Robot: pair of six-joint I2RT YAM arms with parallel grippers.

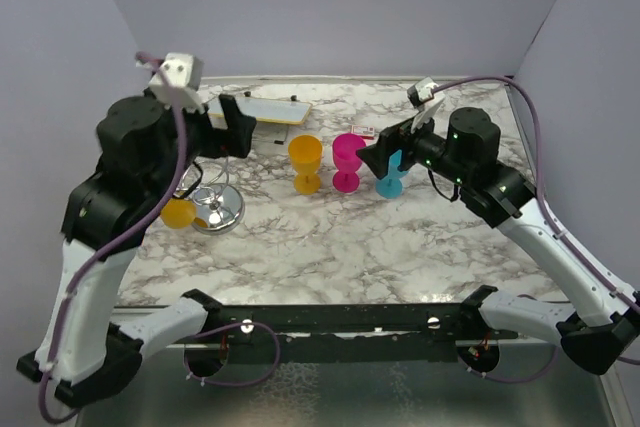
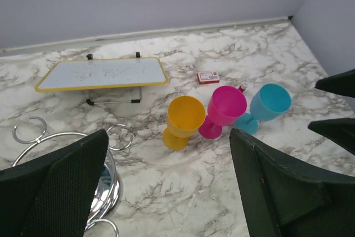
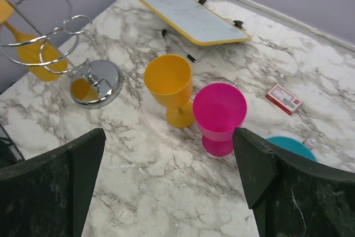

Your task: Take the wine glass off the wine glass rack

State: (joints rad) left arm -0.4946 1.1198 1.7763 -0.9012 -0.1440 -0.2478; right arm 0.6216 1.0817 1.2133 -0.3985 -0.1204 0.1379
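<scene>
The chrome wine glass rack (image 1: 218,209) stands at the left of the marble table, its domed base (image 3: 97,81) mirror-bright and its wire arms (image 3: 44,26) curling up. An orange wine glass (image 1: 178,213) hangs upside down from those arms (image 3: 36,54). My left gripper (image 1: 237,129) hovers above and in front of the rack, open and empty; in its own view (image 2: 168,142) the rack's base (image 2: 105,187) shows by the left finger. Open too, my right gripper (image 1: 383,150) hangs over the standing glasses (image 3: 169,137) with nothing between its fingers.
Three glasses stand upright in a row mid-table: orange (image 1: 305,162), pink (image 1: 348,160) and cyan (image 1: 392,179). A yellow-framed whiteboard (image 1: 268,110) lies propped at the back, a small red box (image 2: 208,77) to its right. Grey walls close in the table.
</scene>
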